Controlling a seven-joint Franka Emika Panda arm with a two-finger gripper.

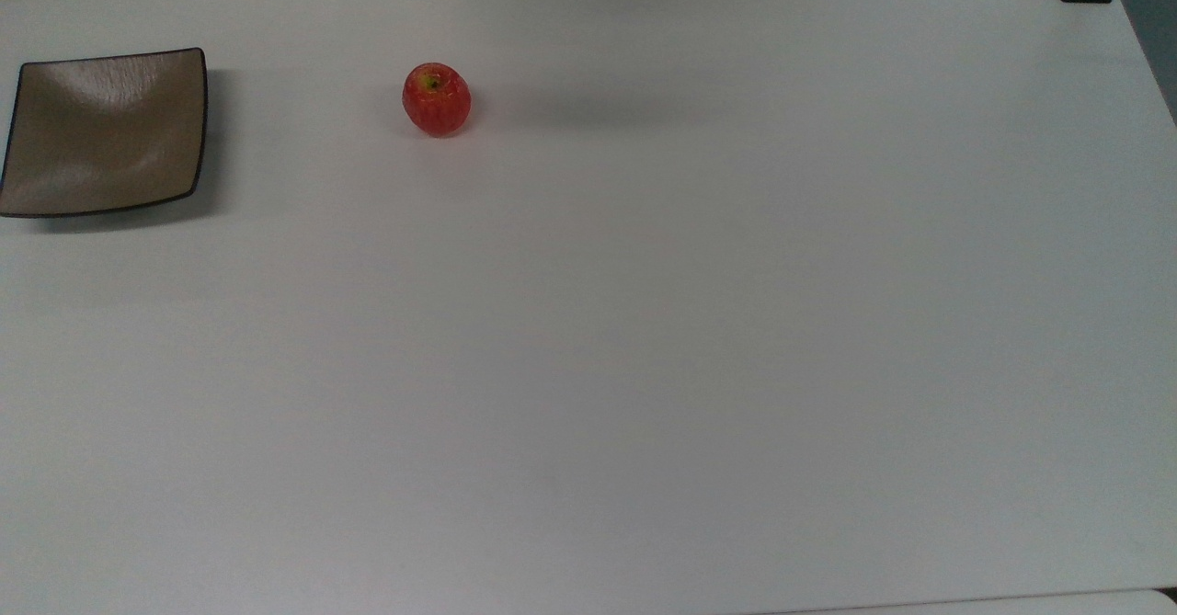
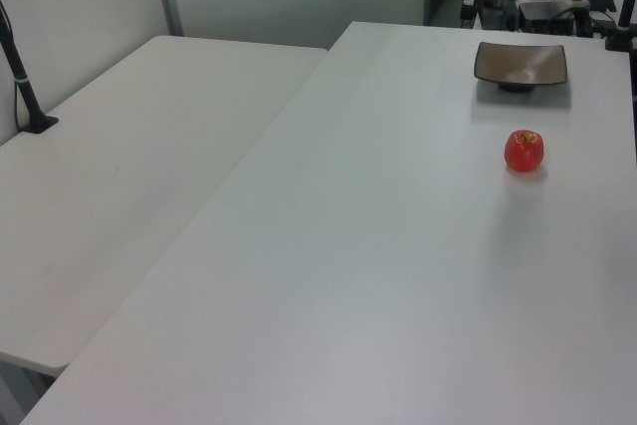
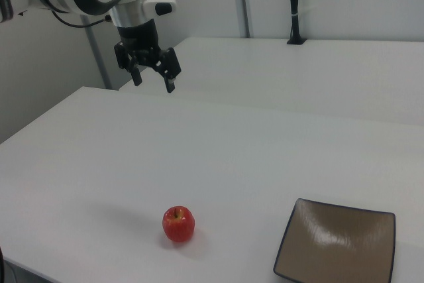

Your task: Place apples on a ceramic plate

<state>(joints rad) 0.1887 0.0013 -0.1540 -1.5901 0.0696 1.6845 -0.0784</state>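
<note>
Overhead, the tool (image 3: pixel 154 79) hangs spread wide, holding nothing; apple (image 3: pixel 179 223) untouched.

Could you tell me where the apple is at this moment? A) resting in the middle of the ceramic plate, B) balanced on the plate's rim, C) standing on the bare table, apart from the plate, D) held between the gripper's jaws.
C: the apple stands on the white table, with bare tabletop between it and the empty ceramic plate; the gripper hangs above the table with open jaws.
</note>
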